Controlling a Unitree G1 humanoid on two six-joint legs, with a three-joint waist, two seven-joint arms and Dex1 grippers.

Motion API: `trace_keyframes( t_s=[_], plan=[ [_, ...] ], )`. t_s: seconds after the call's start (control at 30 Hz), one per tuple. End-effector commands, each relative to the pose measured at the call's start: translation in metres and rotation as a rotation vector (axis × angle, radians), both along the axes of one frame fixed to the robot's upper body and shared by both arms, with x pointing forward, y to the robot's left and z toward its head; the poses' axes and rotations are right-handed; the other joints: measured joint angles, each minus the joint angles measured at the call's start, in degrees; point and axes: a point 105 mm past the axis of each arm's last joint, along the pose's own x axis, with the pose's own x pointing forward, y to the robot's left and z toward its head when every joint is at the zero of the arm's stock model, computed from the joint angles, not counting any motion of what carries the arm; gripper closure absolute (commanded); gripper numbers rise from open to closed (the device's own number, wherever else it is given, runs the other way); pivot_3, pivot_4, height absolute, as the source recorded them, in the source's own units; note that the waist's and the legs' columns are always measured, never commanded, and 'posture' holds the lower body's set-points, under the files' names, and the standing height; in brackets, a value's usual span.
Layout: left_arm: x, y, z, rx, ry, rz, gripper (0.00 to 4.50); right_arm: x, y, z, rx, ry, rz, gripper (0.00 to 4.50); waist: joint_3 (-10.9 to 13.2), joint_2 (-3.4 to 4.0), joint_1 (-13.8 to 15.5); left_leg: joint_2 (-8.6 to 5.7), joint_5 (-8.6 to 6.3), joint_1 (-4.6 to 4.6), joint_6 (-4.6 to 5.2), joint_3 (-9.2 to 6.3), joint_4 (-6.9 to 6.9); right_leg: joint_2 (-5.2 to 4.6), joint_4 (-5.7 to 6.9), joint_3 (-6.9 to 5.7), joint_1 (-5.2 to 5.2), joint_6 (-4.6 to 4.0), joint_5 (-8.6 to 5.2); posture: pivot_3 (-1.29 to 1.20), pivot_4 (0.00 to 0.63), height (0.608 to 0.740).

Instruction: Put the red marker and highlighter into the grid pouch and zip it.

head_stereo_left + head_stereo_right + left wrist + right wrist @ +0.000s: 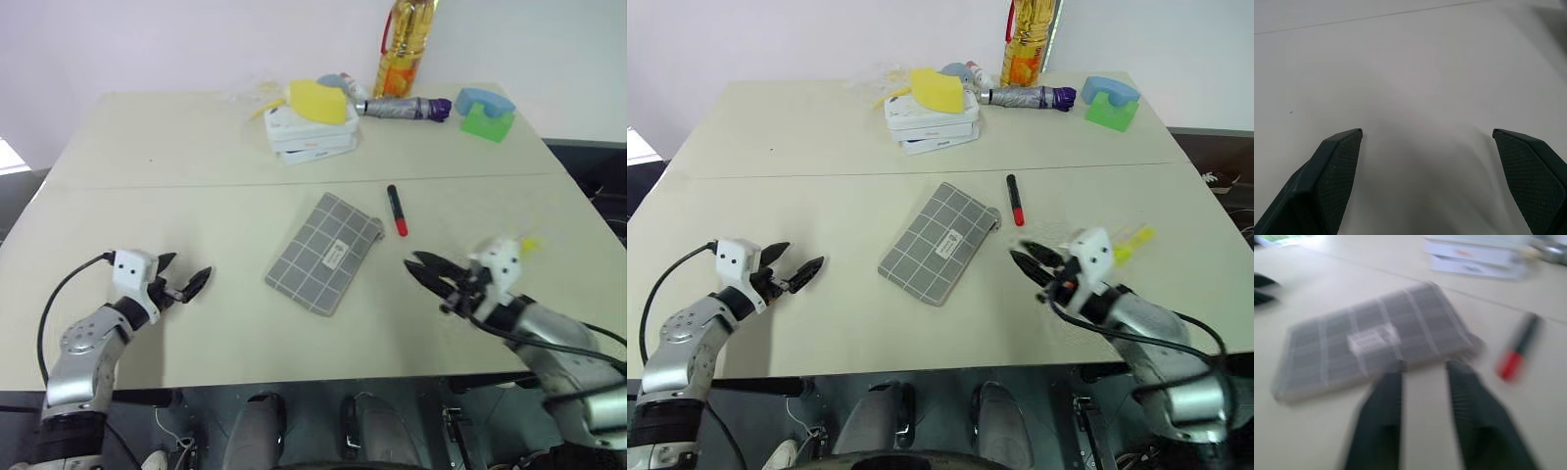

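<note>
"While the head views look down on the table [147, 147], where do the task's things lie?"

"The grid pouch [325, 253] lies flat near the middle, turned at a slant, label up. The red marker [396, 210] lies just beside its far right corner, apart from it, red end toward the robot. A blurred yellow shape I take for the highlighter [529, 243] shows just behind the right gripper [411, 261]; I cannot tell whether it rests on the table."

"And the grippers there?"

"The left gripper [191, 266] hangs low over bare table, well left of the pouch, released and empty. The right one points toward the pouch's near right edge, still closing, empty."

"What about the left wrist view?"

"Its two black fingers [1337, 171] stand wide apart over plain tabletop, with nothing between them."

"The right wrist view?"

"It is blurred. The two fingers stand close together with a slim gap, empty, their tips at the pouch's near edge; I cannot tell if they touch it. The marker lies beside the pouch, apart from it."
</note>
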Motion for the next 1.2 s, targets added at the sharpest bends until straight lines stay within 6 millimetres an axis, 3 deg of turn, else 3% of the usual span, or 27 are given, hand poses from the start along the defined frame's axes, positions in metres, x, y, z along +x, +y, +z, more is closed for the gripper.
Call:
trace_keyframes(
  t_s=[0.03, 0.47, 0.73, 0.97, 1.2],
  plan=[
    [-0.001, -0.004, 0.017, 0.019, -0.076, -0.026, 0.00, 0.007, 0.010, 0.007, -0.006, -0.036, -0.003, 4.45, 0.0, 0.00, -0.1, -0.02, 0.00, 0.00, 0.00, 0.00, 0.00, 0.00, 0.00, 0.00, 0.00, 0.00, 0.00, 0.00, 0.150, 0.740],
    [-0.028, -0.020, 0.023, 0.192, -0.155, -0.195, 0.00, 0.045, 0.016, -0.001, -0.085, -0.046, -0.078, 4.45, 0.0, 0.00, -0.1, -0.01, 0.00, 0.01, 0.00, 0.05, -0.01, 0.02, 0.03, 0.01, -0.06, -0.04, 0.00, 0.00, 0.150, 0.740],
    [-0.065, -0.082, 0.014, 0.380, -0.165, -0.635, 0.00, 0.087, 0.044, -0.015, -0.152, -0.028, -0.144, 4.45, 0.0, 0.02, -0.4, 0.00, 0.00, 0.00, 0.00, 0.14, -0.04, 0.03, 0.05, 0.07, -0.14, -0.06, 0.00, 0.00, 0.150, 0.740],
    [-0.059, -0.109, 0.013, 0.548, -0.273, -0.732, 0.00, 0.110, 0.038, -0.056, -0.152, 0.226, -0.310, 4.45, 0.0, 0.01, -0.3, -0.02, 0.00, -0.04, 0.01, 0.17, -0.03, 0.02, 0.08, 0.07, -0.14, -0.03, 0.02, 0.00, 0.150, 0.740],
    [-0.052, -0.136, 0.009, 0.679, -0.367, -0.780, 0.00, 0.104, 0.054, -0.063, -0.015, 0.357, -0.317, 4.45, -0.1, 0.03, -0.2, 0.00, 0.01, 0.03, 0.01, 0.21, -0.02, 0.03, 0.08, 0.05, -0.05, -0.02, 0.03, 0.00, 0.150, 0.740]
  ],
)
